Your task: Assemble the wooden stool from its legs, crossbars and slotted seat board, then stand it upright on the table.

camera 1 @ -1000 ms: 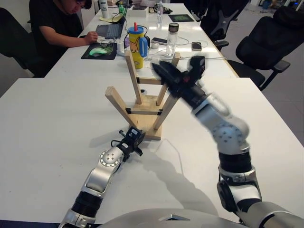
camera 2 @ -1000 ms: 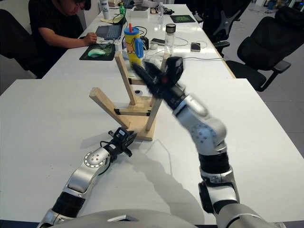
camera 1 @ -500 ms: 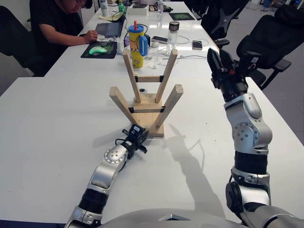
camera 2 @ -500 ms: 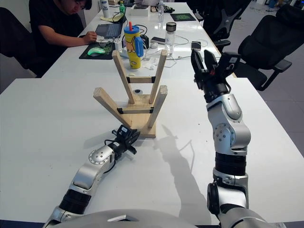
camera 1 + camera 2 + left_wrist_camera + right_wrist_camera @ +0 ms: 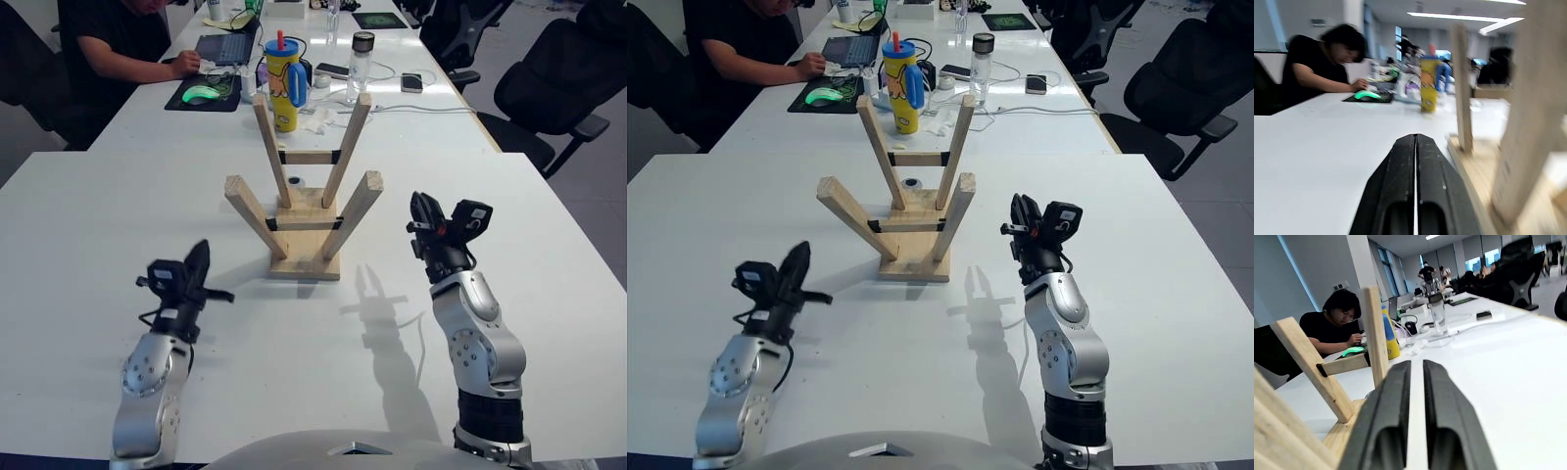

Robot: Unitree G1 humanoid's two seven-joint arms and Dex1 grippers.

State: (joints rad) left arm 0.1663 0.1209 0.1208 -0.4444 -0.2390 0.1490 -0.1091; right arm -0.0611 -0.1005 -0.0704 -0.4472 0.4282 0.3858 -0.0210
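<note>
The wooden stool (image 5: 351,213) sat upside down in the middle of the white table (image 5: 88,215). Its seat board (image 5: 305,262) lay flat on the table. Its four legs (image 5: 272,147) poked up and leaned outward. Two crossbars (image 5: 309,157) joined the legs in pairs.

The stool stood between the two grippers. The left gripper (image 5: 202,253) hung over the table near the stool's left side and pointed up toward it. The right gripper (image 5: 419,204) hung near the stool's right side. Neither one touched the wood.

Behind the stool, on the next table, stood a yellow cup (image 5: 281,83) with a red straw and a water bottle (image 5: 361,67). A green mouse (image 5: 203,94), a laptop (image 5: 230,47) and a phone (image 5: 411,83) lay there too. A black chair (image 5: 563,78) stood off to the right. The two far legs rose in front of that table, with the cup just beside one of them.

The left wrist view showed the left gripper's fingers pressed tight together with nothing between them. A big blurry leg (very close to the camera) hid what was behind it. The right wrist view showed a thin gap between the right gripper's fingers, and they held nothing. There a leg stood in front of the yellow cup and hid part of it.
</note>
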